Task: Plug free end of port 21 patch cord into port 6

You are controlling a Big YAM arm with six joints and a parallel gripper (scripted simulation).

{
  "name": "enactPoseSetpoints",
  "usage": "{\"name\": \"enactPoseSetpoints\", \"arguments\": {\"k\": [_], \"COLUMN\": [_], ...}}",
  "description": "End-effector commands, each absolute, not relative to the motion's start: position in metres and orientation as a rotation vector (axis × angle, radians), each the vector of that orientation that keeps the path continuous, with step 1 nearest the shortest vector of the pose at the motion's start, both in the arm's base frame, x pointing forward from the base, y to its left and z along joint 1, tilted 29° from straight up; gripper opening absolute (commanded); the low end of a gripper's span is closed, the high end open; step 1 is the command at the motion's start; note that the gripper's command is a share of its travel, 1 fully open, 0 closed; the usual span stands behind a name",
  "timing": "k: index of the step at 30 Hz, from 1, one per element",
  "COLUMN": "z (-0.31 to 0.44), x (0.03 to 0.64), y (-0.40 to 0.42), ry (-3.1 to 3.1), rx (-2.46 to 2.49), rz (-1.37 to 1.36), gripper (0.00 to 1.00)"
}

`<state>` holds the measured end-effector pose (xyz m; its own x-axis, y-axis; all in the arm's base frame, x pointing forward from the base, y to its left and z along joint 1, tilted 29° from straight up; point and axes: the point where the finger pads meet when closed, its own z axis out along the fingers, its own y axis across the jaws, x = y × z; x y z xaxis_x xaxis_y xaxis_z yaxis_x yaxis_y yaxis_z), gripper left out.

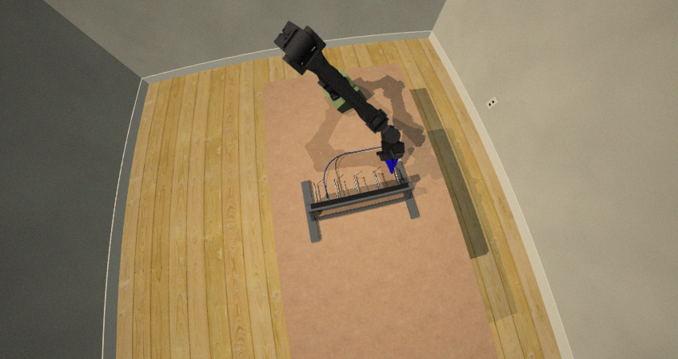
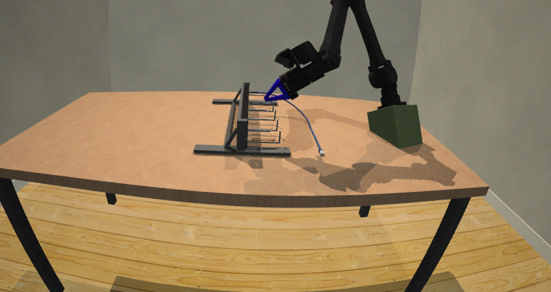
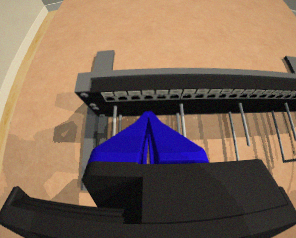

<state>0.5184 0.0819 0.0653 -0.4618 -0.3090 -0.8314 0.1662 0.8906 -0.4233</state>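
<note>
My gripper point(image 1: 391, 172) point(image 2: 265, 99) point(image 3: 148, 117) is shut and empty, with its blue fingertips in front of the left part of the jack row. Whether it touches the rack is unclear. The rack's black panel point(image 1: 360, 196) point(image 2: 242, 134) stands upright; its jack row point(image 3: 135, 95) shows in the wrist view, but the numbers are unreadable. The blue cord point(image 1: 342, 153) point(image 2: 308, 123) runs from the panel's far right end and arches forward. Its free plug point(image 2: 320, 152) lies on the table in front of the rack's left end; the arm hides it in the top view.
Several thin metal hooks point(image 1: 376, 178) point(image 2: 277, 125) point(image 3: 182, 121) stick out from the rack's front, close around my fingertips. The rack's feet point(image 1: 311, 225) point(image 2: 210, 148) reach forward and back. The green arm base point(image 2: 395, 128) stands in front of the rack. The table's edge point(image 2: 247, 196) runs beyond the plug.
</note>
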Motion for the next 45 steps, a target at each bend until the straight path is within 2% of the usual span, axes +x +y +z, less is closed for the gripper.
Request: {"name": "enactPoseSetpoints", "arguments": {"k": [1,18,45], "z": [0.075,0.062,0.064], "x": [0.544,0.53,0.541], "y": [0.079,0.088,0.091], "ry": [1.936,1.964,1.951], "rx": [-0.106,-0.16,-0.152], "rz": [-0.562,-0.56,-0.554], "gripper": [0.0,0.0,0.0]}}
